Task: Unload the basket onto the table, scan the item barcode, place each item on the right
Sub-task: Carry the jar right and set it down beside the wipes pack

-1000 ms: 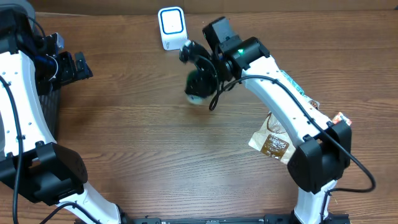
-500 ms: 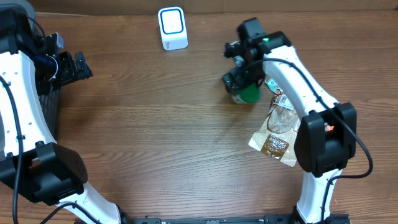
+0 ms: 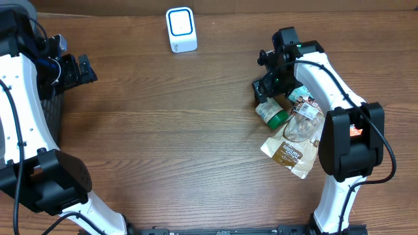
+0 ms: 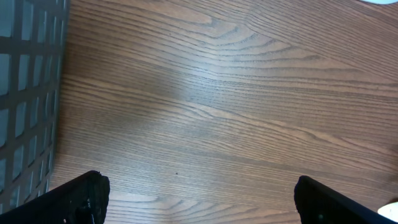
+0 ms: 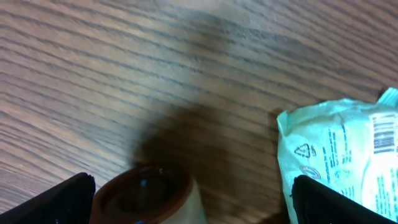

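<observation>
The item, a small jar with a green cap (image 3: 272, 114), lies on its side on the wooden table beside the packets. My right gripper (image 3: 266, 96) stands open right over it. In the right wrist view the jar's dark round end (image 5: 145, 195) shows low between the spread fingers (image 5: 63, 200), which do not press on it. The white scanner with a blue face (image 3: 181, 29) stands at the far edge, well left of the jar. My left gripper (image 3: 81, 68) hangs open at the far left, and over bare wood in its own view (image 4: 208, 205).
A pale green packet with a barcode (image 5: 348, 155) lies just right of the jar. A clear packet (image 3: 302, 124) and a brown packet (image 3: 287, 151) lie beside it. A dark mesh basket (image 4: 25, 93) stands at the left edge.
My right arm swung from in front of the scanner to the right with the jar, set it down by the packets and opened its jaws. The left arm has not moved.
</observation>
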Robot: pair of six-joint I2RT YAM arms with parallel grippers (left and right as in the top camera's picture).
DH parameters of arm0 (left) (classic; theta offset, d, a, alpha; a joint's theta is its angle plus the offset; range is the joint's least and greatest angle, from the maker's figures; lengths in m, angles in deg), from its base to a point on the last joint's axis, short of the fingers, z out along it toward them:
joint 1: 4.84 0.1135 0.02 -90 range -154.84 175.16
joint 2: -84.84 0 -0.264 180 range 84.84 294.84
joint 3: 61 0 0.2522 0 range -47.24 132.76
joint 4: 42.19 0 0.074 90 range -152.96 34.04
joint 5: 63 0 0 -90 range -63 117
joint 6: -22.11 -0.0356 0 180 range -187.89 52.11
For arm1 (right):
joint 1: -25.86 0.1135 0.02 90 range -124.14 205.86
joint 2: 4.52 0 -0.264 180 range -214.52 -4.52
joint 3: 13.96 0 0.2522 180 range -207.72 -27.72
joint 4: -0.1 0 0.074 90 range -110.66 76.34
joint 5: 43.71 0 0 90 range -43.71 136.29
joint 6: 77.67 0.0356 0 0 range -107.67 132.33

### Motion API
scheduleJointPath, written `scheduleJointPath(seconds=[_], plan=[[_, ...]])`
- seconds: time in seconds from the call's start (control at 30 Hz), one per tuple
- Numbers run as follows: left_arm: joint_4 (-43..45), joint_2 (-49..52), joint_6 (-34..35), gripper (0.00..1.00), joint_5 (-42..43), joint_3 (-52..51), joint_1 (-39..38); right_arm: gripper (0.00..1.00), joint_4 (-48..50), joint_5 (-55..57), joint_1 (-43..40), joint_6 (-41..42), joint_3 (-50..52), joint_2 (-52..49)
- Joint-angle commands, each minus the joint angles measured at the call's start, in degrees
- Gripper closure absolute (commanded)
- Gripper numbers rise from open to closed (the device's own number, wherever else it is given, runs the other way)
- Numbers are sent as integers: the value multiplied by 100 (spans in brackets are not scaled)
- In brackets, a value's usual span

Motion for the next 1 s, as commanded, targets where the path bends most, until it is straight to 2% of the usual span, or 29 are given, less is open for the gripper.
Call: scheduleJointPath(seconds=[0.0, 0.23, 0.47, 0.73, 0.8, 0.9, 0.97], plan=[[0, 0, 17, 0, 68, 37, -13, 0, -46, -155, 37, 286, -225, 52], [0, -2, 17, 1, 68, 37, -13, 1, -492, -372, 225, 507, -1021, 949], [2, -2, 17, 0, 68, 37, -13, 0, -975, -400, 686, 651, -1272, 2645], [2, -2, 15, 0, 68, 37, -13, 0, -2048, -540, 1143, 640, -1272, 3956], [0, -2, 15, 1, 68, 37, -13, 0, -2441, -282, 1141, 643, -1272, 4159], [0, -2, 17, 0, 68, 37, -13, 0, -3611, -208, 1141, 640, -1272, 4439], [0, -2, 17, 0, 68, 37, -13, 0, -3661, 28, 1141, 713, -1220, 4614]])
